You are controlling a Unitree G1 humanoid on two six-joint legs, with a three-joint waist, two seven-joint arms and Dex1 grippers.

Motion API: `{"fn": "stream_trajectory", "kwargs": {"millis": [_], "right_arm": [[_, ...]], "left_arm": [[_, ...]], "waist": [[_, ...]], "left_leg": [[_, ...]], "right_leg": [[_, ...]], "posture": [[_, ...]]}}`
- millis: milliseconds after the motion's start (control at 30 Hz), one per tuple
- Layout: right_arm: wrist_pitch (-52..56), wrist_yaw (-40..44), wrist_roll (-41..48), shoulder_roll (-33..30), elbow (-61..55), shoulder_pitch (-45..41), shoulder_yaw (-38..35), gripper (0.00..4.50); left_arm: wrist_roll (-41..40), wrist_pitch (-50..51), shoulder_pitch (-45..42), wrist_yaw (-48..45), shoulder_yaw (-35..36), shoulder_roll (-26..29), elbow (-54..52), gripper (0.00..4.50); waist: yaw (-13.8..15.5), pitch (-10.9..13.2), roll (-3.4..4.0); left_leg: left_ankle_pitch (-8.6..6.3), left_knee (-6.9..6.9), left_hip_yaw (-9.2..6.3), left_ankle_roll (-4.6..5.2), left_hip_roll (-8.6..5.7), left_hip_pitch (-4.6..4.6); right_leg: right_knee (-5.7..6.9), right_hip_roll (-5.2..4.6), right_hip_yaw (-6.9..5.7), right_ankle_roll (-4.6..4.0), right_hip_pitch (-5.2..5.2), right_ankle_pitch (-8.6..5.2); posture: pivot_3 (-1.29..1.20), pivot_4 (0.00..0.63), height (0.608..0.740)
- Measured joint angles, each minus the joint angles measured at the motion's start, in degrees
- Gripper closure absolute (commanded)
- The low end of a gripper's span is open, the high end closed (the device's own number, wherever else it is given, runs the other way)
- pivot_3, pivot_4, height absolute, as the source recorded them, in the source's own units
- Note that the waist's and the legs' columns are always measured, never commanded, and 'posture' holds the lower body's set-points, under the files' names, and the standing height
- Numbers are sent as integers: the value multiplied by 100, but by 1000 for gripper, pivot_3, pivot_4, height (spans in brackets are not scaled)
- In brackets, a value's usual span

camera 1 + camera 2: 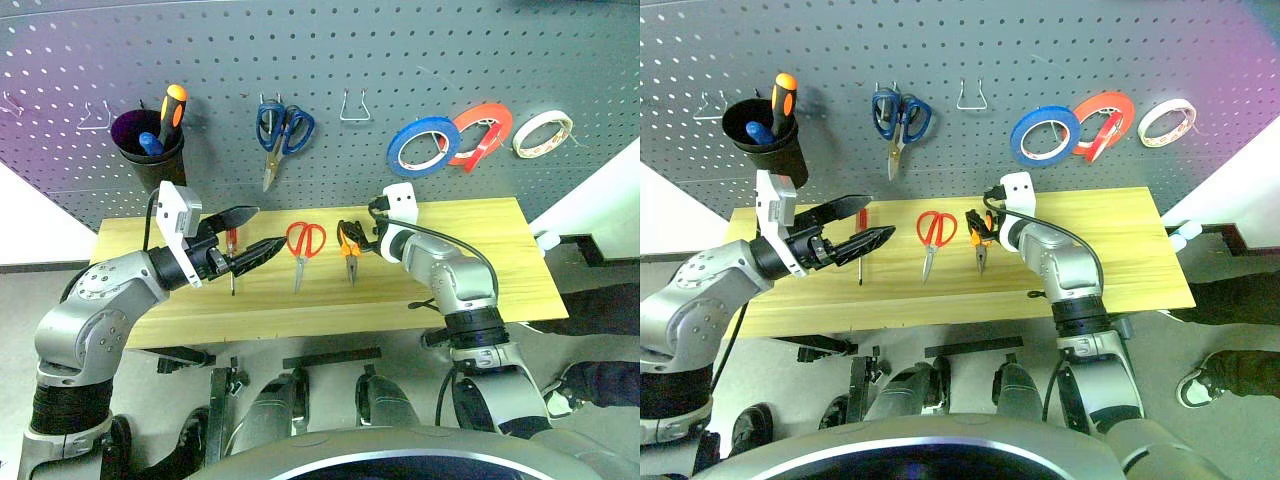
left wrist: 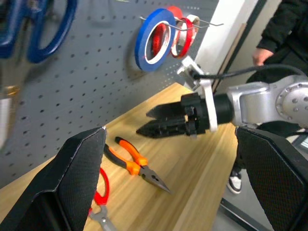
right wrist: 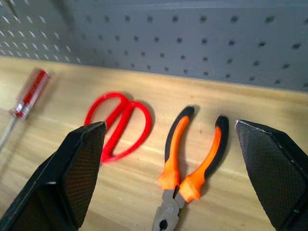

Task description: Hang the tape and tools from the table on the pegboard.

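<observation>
On the long table (image 1: pixel 470 262) of light yellowish wood planks lie the red-handled scissors (image 1: pixel 304 245), with the orange-and-black-handled pliers (image 1: pixel 349 248) just beside them at 3 o'clock and the small thin red-handled screwdriver (image 1: pixel 232 252) at 9 o'clock. At 12 o'clock rises the wide dark grey pegboard (image 1: pixel 400 50) of pale holes, where the slim dark reddish tape ring (image 1: pixel 482 132) hangs between a blue roll (image 1: pixel 417 144) and a white roll (image 1: pixel 541 133). The right claw (image 2: pixel 156 121) stands wide and empty over the pliers, the left claw (image 1: pixel 252 232) wide and empty above the screwdriver; pale floor (image 1: pixel 330 345) lies beneath.
</observation>
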Motion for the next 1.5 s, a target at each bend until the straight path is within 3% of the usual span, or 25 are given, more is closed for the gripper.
{"fn": "stream_trajectory", "kwargs": {"millis": [333, 667, 1500], "right_arm": [[614, -886, -88, 358, 985, -962, -535, 22], [1000, -1276, -144, 656, 1481, -1187, -644, 22], [398, -1455, -541, 686, 3042, -2020, -777, 22]], "left_arm": [[-124, 48, 204, 208, 34, 12, -225, 0], [-208, 48, 248, 304, 10, -30, -311, 0], [-281, 47, 409, 490, -15, -93, -476, 0]], "waist": [[-8, 131, 2], [-3, 198, 4], [3, 351, -13]], "left_leg": [[-2, -11, 0, -5, 0, -3], [1, -24, 1, -15, 0, -7], [30, -92, 13, -58, -1, -9]], "right_leg": [[-4, 3, 0, 0, -8, 0], [-22, 4, -2, 1, -10, 1], [-44, 6, -3, 0, -15, 0]], "posture": [[-36, 350, 723], [-17, 359, 723], [19, 379, 723]]}}
